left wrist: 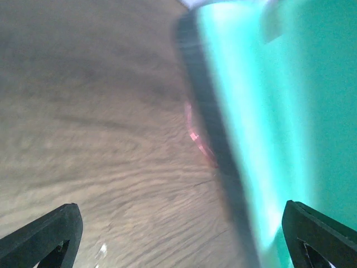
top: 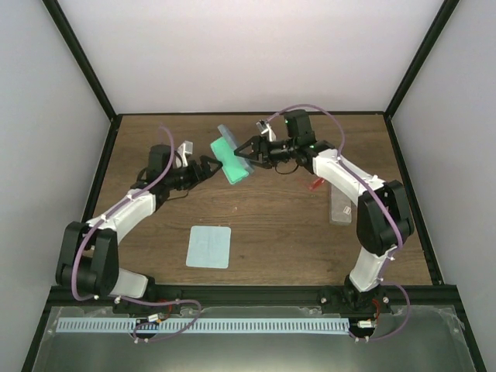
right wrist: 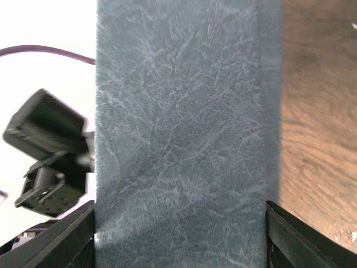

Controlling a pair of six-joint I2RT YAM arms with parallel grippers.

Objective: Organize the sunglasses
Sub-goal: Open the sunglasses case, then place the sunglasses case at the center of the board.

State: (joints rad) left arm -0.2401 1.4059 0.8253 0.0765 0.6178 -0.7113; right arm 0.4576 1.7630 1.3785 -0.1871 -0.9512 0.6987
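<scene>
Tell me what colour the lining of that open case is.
The case has a bright mint-green lining, clearest in the left wrist view.

Top view: bright, even, diffuse light, and I see no clear source. White walls (top: 232, 54) are near washed out; the bench (top: 279, 232) is mid-tone, grain sharp enough. Only faint soft shadows beside the arms, no glare.

Left wrist view: badly smeared, wood grain streaked, nothing really in focus. Case (left wrist: 279, 111) lining glows oversaturated teal, with a pale bright band next to its dark blurred rim. Left claw's fingertips (left wrist: 47, 237) are dark silhouettes.

Right wrist view: the case's blue-grey side fills the frame, texture crisp, flatly lit. Background at left is blown white, wood at right soft.
</scene>
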